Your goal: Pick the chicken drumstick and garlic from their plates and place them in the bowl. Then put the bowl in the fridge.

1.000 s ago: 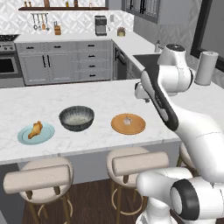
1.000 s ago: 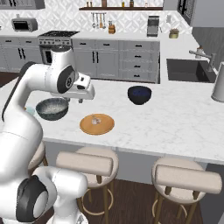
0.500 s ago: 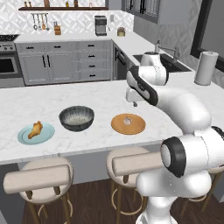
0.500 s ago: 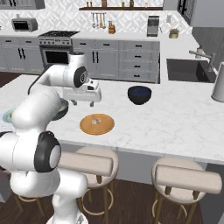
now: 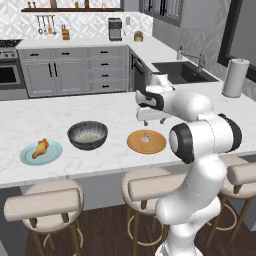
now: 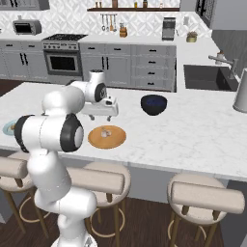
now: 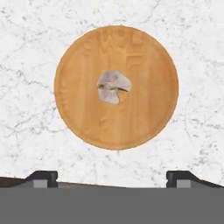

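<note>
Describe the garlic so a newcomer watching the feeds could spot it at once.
Find the white marble counter with three dishes in a row. The garlic is the small pale bulb in the middle of the wooden plate, the dish nearest the arm. The bowl looks empty; the blue plate holds a drumstick.

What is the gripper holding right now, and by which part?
Nothing. The gripper is open and empty, above the orange plate. The garlic lies free at the plate's middle.

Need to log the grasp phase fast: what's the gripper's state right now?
Gripper: open and empty, hanging above the garlic on the orange-tan plate.
</note>
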You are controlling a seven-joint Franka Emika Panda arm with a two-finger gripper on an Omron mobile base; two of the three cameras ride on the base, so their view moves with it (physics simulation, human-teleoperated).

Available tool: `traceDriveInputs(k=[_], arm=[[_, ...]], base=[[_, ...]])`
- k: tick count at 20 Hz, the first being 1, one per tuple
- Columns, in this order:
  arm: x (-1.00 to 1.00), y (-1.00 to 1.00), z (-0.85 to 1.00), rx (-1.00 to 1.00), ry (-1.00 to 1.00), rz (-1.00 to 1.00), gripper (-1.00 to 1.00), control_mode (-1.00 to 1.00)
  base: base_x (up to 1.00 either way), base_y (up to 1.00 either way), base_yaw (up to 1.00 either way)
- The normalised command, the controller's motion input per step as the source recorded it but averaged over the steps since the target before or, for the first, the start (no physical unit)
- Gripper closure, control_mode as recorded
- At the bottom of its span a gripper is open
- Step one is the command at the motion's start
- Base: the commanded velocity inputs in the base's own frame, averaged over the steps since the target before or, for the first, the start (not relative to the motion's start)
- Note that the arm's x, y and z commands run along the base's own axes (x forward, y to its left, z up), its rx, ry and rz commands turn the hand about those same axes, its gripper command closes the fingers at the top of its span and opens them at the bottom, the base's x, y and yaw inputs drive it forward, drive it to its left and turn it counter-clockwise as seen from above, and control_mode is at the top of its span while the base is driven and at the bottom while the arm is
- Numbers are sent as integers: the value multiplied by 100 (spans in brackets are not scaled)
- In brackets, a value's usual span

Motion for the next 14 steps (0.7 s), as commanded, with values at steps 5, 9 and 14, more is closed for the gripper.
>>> traceDriveInputs(k=[5,9,14], arm=[[27,0,-63,0,-11,6,-100,-100],[6,5,-55,0,-13,6,-100,-100],[7,0,-47,0,-12,9,-100,-100]], base=[[0,0,0],[0,0,0],[0,0,0]])
